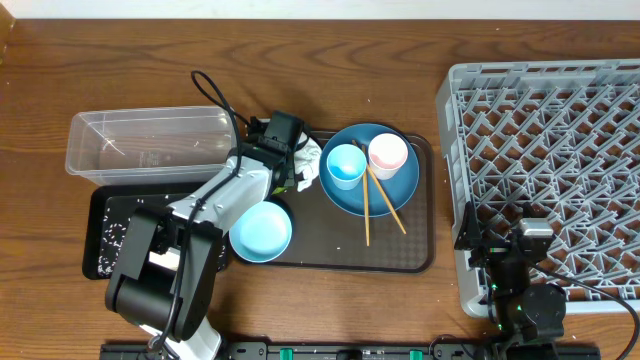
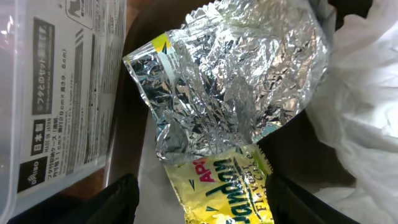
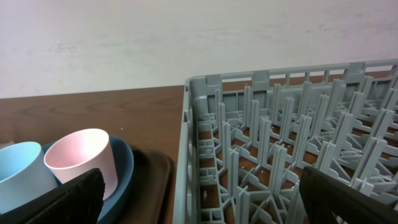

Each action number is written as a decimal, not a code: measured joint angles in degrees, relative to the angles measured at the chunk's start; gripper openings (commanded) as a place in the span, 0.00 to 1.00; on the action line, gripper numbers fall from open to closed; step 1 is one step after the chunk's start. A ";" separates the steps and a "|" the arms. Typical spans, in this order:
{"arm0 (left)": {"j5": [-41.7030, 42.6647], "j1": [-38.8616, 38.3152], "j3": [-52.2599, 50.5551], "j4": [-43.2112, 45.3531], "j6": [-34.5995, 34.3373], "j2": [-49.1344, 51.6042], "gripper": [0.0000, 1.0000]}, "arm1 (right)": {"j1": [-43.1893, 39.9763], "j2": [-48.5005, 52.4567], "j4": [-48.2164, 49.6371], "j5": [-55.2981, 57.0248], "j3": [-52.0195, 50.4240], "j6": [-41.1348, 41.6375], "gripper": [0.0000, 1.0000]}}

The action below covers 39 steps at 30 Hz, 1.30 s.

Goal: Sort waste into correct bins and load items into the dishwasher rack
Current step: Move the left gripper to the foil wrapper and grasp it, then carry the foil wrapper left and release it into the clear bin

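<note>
The crumpled silver-and-yellow snack wrapper (image 2: pixel 230 93) lies on the brown serving tray, its yellow end between the fingers of my open left gripper (image 2: pixel 214 202). The white tissue (image 2: pixel 367 93) lies just to its right. From above, my left gripper (image 1: pixel 290 165) hovers over the tissue (image 1: pixel 312 158) at the tray's back left. The dark-blue plate (image 1: pixel 400 190) carries the light-blue cup (image 1: pixel 346 165), pink cup (image 1: pixel 388 153) and chopsticks (image 1: pixel 382 203). The light-blue bowl (image 1: pixel 261 231) sits at the tray's front left. My right gripper (image 3: pixel 205 199) is open and empty over the grey rack's (image 1: pixel 560 150) left wall. The carrot is not visible.
The clear tub (image 1: pixel 145 140) stands at the back left, next to my left gripper. The black tray (image 1: pixel 105 235) in front of it holds white specks. The brown serving tray (image 1: pixel 330 255) lies between the bins and the rack. My left arm crosses the black tray.
</note>
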 measured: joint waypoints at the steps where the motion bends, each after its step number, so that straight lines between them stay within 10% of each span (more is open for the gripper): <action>1: 0.02 0.00 0.00 0.09 0.00 0.00 0.68 | 0.00 0.00 0.00 -0.02 0.00 0.00 0.99; 19: 0.04 0.00 -2.95 4.26 0.00 0.11 0.68 | 0.00 0.00 0.00 -0.02 0.00 0.00 0.99; 39: 1.53 0.00 -2.95 3.78 -0.09 0.57 0.19 | 0.00 0.00 0.00 -0.02 0.00 0.00 0.99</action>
